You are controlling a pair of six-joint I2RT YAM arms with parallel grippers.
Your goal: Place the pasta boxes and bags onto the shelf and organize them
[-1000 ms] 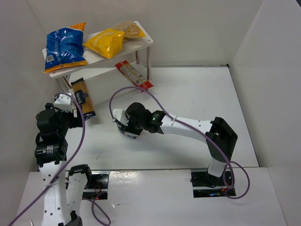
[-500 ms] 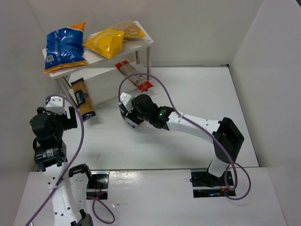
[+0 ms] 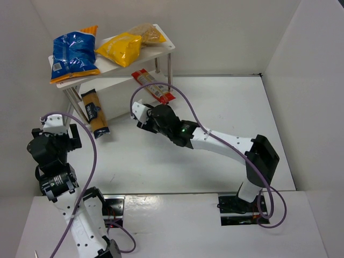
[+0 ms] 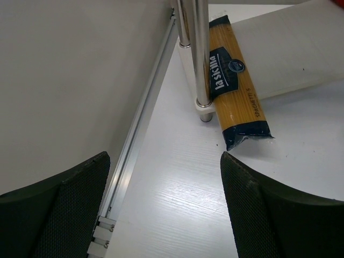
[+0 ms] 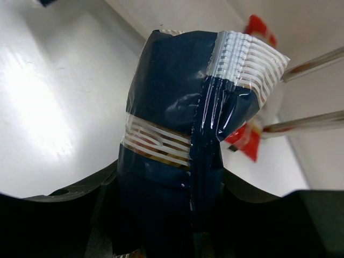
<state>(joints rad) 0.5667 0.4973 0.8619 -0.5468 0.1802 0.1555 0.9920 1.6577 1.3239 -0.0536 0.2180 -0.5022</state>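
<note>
At the far left of the counter point(image 3: 226, 118), the left hand point(image 4: 164, 183) hangs released and holds nothing, its pads spread wide and pointed at a leg of the shelf point(image 3: 161, 47). Just beyond that leg lies the long orange packet point(image 4: 232, 86) on the lower board, its near end sticking out past the board's edge. Above it on the top board sit the big blue bag point(image 3: 74, 54), then the yellow bag point(image 3: 120, 47), with a tan pack behind the yellow one. Under the right end, the long red packet point(image 3: 153, 86) lies slantwise on the lower board. Further right, close in front of the shelf, the right hand point(image 3: 145, 117) is clenched on the clear bag with dark blue label point(image 5: 177, 134), held up off the counter.

The step looks like carrying this bag to the lower board. It should go in low, under the top board and between the legs, aiming for the bare stretch between the orange and red packets. The bag is soft, so let go only once it rests flat. The arm's purple cable loops near the red packet and could drag it.

The orange packet's dark band reads roughly "la sicilia", with "SPAGHETTI" near its end. The held bag shows only white stripes, and the blue bag's label is too small to read.
</note>
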